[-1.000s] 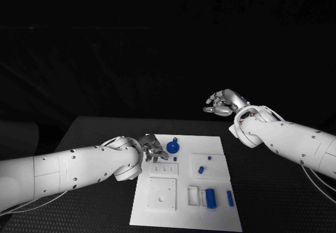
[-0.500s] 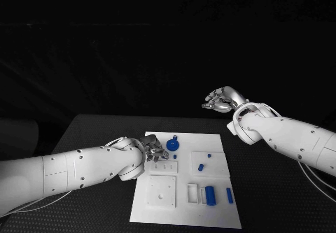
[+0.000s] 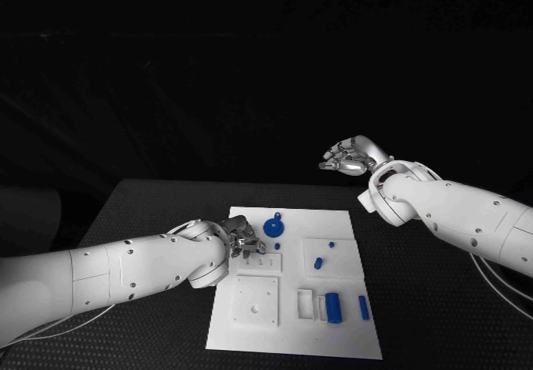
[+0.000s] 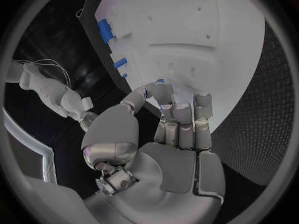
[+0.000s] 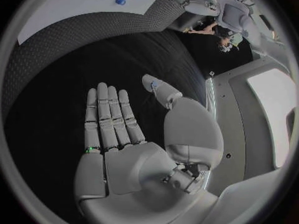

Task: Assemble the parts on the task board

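Parts lie unmoved across the white board at table centre. Left hand stays at the board's nine o'clock edge, fingers curled, grip unclear. Right hand has edged slightly toward nine o'clock beyond the board, held up, open and empty.

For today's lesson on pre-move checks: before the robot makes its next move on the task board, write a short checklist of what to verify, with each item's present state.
1. Left robot hand over the task board: ok, it sits above the board's far left corner.
2. Left robot hand holding a part: cannot tell; in the left wrist view its fingers curl toward the board with a bit of blue behind them.
3. Right robot hand free: ok, palm flat, fingers apart, nothing in it.
4. Right robot hand clear of the board: ok, it is raised beyond the far right corner.
5. Loose parts visible: ok, round blue part and blue cylinder lie uncovered.
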Controlling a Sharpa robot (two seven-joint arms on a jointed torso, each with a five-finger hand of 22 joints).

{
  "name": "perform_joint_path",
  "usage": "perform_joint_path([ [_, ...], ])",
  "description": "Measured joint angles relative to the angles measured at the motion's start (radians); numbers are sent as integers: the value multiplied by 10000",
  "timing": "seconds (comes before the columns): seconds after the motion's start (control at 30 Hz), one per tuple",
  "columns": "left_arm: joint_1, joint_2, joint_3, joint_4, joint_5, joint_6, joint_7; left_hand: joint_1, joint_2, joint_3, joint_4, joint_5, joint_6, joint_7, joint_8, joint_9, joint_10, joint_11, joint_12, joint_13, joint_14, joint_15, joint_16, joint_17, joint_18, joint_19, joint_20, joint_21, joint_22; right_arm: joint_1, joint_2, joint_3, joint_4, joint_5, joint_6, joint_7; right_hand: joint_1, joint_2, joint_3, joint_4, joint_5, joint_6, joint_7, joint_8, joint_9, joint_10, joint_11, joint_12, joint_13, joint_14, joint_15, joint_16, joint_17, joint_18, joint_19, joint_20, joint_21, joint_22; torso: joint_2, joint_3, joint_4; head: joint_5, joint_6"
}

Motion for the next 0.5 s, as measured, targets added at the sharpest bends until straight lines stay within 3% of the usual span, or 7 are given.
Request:
perform_joint_path([
  [0.5,-268,-36,0,34,-195,-14,-9,-25,26,20,-7,58,0,0,38,0,-35,-28,107,56,18,16,85,30,0,0,0,43,-2,1,15,0,4,134,93,44,1,-1,-14,13,82,1,-1,4,-40,86,14,-171,-74,39,36,-98,-49,-1,-35,36,-94,-9,-3,-1,5,-11,-55],
])
